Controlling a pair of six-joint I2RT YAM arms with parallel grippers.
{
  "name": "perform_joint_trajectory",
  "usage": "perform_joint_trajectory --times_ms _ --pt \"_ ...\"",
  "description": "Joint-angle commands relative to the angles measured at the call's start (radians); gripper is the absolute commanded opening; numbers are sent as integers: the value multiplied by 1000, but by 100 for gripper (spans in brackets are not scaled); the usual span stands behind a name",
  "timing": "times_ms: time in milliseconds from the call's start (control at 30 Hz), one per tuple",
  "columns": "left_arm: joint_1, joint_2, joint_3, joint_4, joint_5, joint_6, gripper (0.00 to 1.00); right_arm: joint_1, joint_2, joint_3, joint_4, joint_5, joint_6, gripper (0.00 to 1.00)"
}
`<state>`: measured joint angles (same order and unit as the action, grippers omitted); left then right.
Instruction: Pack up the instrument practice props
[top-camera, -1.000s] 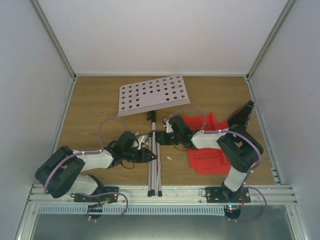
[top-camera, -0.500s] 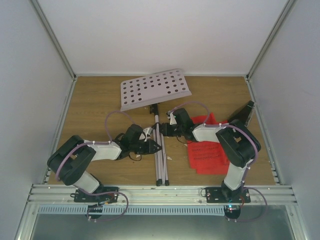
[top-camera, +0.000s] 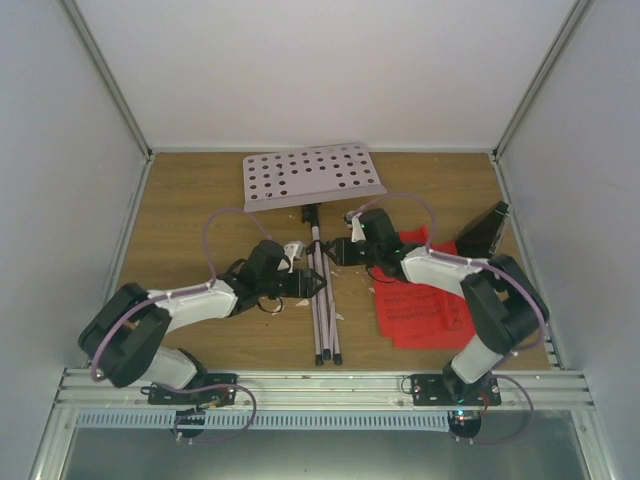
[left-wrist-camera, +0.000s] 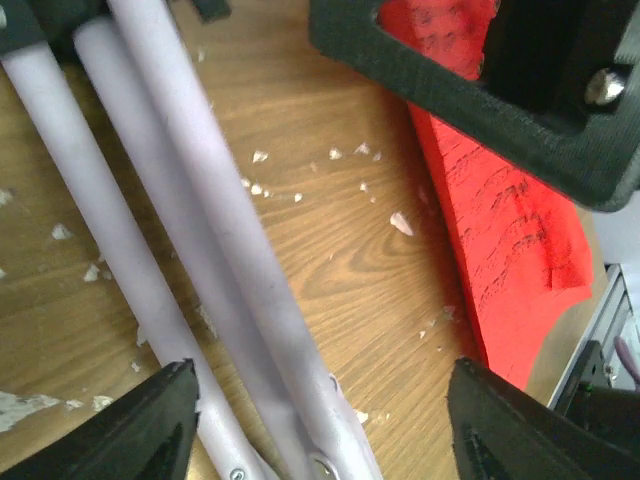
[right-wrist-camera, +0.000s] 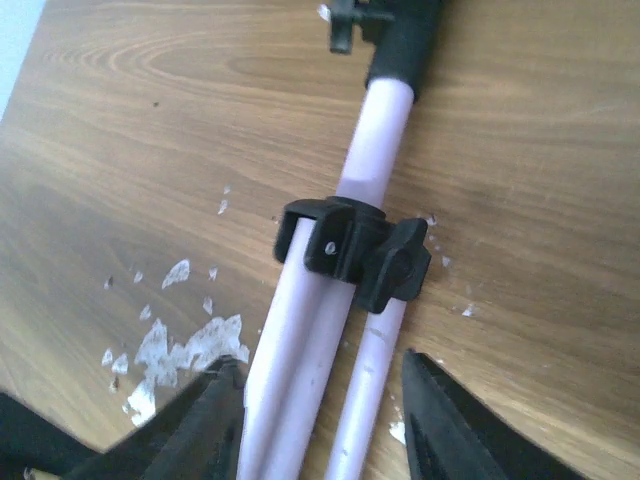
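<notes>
The white music stand lies flat on the wooden table, its hole-dotted tray (top-camera: 313, 178) at the back and its folded legs (top-camera: 323, 310) pointing toward the near edge. My left gripper (top-camera: 318, 285) is open, and in the left wrist view (left-wrist-camera: 325, 420) its fingers straddle the legs (left-wrist-camera: 200, 230) without pressing them. Opposite it, my right gripper (top-camera: 335, 252) is open around the legs (right-wrist-camera: 310, 340) just below the black knob clamp (right-wrist-camera: 360, 255); the right wrist view shows it too (right-wrist-camera: 325, 400). Red music sheets (top-camera: 425, 310) lie under the right arm. The black metronome (top-camera: 484, 230) stands at the right wall.
White crumbs (right-wrist-camera: 185, 345) are scattered over the wood near the legs. White enclosure walls (top-camera: 60, 200) close in the table on three sides. A metal rail (top-camera: 320, 385) runs along the near edge. The red sheets' edge (left-wrist-camera: 500, 250) is close to my left gripper.
Both grippers have opened off the stand's legs. The stand has swung a little, its tray further back and right, its legs' feet shifted right. My right arm has reached further back.
</notes>
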<state>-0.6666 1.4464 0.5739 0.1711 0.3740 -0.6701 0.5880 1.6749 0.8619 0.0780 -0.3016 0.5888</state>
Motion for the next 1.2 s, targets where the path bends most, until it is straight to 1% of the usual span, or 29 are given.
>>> perform_joint_trajectory --times_ms 0,67,167,233,300,367,533,567,600,633,667,733,833,900,933,1033,1067,1167 --pt "12 -110 29 -67 -66 72 73 -25 -138 -38 -113 80 -96 55" --pt "23 -146 48 -95 -61 100 78 -60 -223 -52 -149 81 -123 67" --pt "66 -180 107 -144 -48 176 86 -154 -346 -87 -158 84 -179 80" --pt "129 -188 147 -163 -47 223 88 -224 -417 -104 -151 94 -237 88" --pt "221 -187 173 -182 -26 244 90 -305 -468 -121 -128 93 -301 92" --pt "316 -193 173 -137 -5 257 91 -373 -508 -158 -69 91 -349 94" --pt "532 -224 141 -38 -41 281 92 -562 -607 -300 131 51 -412 95" --pt "581 -241 116 -12 -43 275 93 -620 -630 -322 164 35 -418 95" --pt "639 -259 93 16 -56 269 93 -656 -653 -346 204 29 -424 95" --pt "674 -284 71 40 -83 271 93 -689 -678 -375 245 25 -429 95" --pt "703 -312 44 70 -136 282 94 -714 -709 -404 306 39 -433 95" --pt "717 -378 -21 122 -279 333 96 -746 -750 -479 406 67 -453 95" --pt "716 -458 -155 248 -476 440 99 -761 -776 -585 544 111 -493 96" --pt "716 -481 -242 339 -562 476 99 -765 -769 -634 614 128 -512 96" --pt "716 -481 -281 387 -568 490 99 -765 -764 -656 641 139 -514 95" --pt "716 -464 -367 503 -504 528 99 -766 -741 -711 745 172 -522 96" --pt "716 -451 -390 541 -502 531 99 -765 -732 -723 767 184 -526 96" --pt "716 -397 -424 609 -488 541 99 -765 -705 -738 804 202 -533 96"
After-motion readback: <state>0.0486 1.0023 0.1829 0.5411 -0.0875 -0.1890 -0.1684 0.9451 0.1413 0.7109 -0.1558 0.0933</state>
